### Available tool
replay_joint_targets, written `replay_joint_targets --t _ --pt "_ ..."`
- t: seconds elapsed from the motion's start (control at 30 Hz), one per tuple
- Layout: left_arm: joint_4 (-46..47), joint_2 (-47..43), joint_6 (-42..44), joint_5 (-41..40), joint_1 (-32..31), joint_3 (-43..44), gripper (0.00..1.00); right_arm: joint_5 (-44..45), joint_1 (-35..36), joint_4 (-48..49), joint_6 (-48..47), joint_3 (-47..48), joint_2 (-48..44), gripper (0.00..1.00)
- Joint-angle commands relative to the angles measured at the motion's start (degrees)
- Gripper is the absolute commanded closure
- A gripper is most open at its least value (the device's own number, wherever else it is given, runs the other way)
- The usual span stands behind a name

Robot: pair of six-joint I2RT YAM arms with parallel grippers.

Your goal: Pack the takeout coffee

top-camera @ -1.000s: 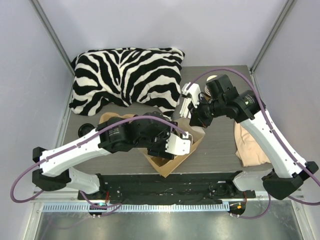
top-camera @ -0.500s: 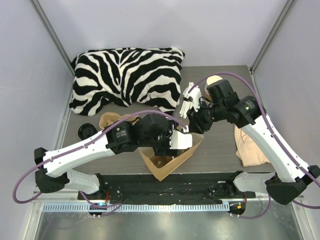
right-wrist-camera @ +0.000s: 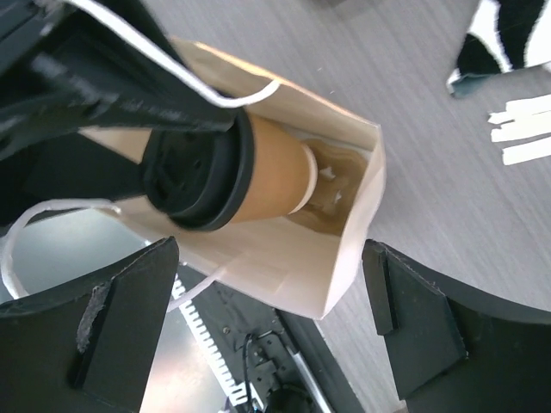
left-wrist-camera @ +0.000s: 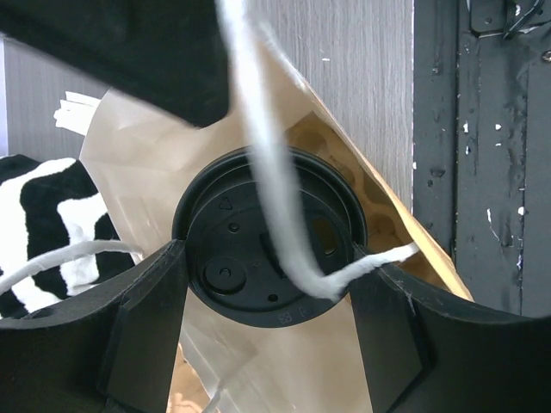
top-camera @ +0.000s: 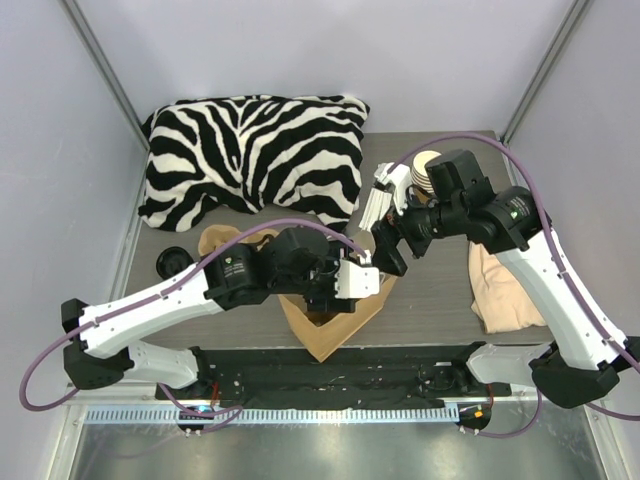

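At the far left a big zebra pillow (top-camera: 250,150) lies at the back of the grey table (top-camera: 440,300). In front of its left end sits a loose black lid (top-camera: 170,263), all by itself.

Next comes the left arm. It reaches across to the brown paper bag (top-camera: 312,338), which stands near the front edge in the middle. The left gripper (left-wrist-camera: 269,275) is down inside the bag's open top. Its two fingers (left-wrist-camera: 142,331) press on both sides of the black lid of the takeout coffee (left-wrist-camera: 224,249) - so it is clamped on the cup.

The takeout coffee is inside the bag. From the right wrist view you can see it leaning over, with its lid up by the bag's mouth and its tan bottom close to the bag's floor. One white string handle (left-wrist-camera: 275,198) of the bag hangs across the lid.

A bit more to the right, the right gripper (right-wrist-camera: 267,254) hangs above the bag's right side. Its fingers are wide apart and hold nothing - the bag shows between them, lower down.

Some white strips (top-camera: 380,205) lie on the table just beside the pillow's right corner. Behind the right arm stands a stack of tan cups (top-camera: 425,170). Far right, a soft beige cloth (top-camera: 495,290) lies on the table, partly under the arm.
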Motion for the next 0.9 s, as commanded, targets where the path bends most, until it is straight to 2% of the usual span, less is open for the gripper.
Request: replay_joint_targets --t 0.0,0.2,0.57,0.73,0.87 --pt "3.0 -1.5 -0.7 1.4 1.4 0.1 0.95 -3.7 0.2 -2.5 -1.1 -0.4 -2.0 0.02" --pt "4.0 -0.9 -3.3 1.5 2.8 0.8 0.95 -3.6 0.3 -2.6 -4.4 -5.1 -4.7 0.02" --pt "3.9 3.7 -7.3 0.8 3.0 0.2 0.97 -5.4 0.4 2.7 -0.7 -10.9 -10.4 0.0" --pt "3.9 4.3 -5.3 2.7 3.0 -1.1 0.98 2.0 0.0 4.4 1.1 -7.6 -8.6 0.0" --pt "3.4 4.6 -2.4 4.2 3.0 -2.0 0.98 2.5 -1.5 4.7 -0.2 -3.4 -6.9 0.0"
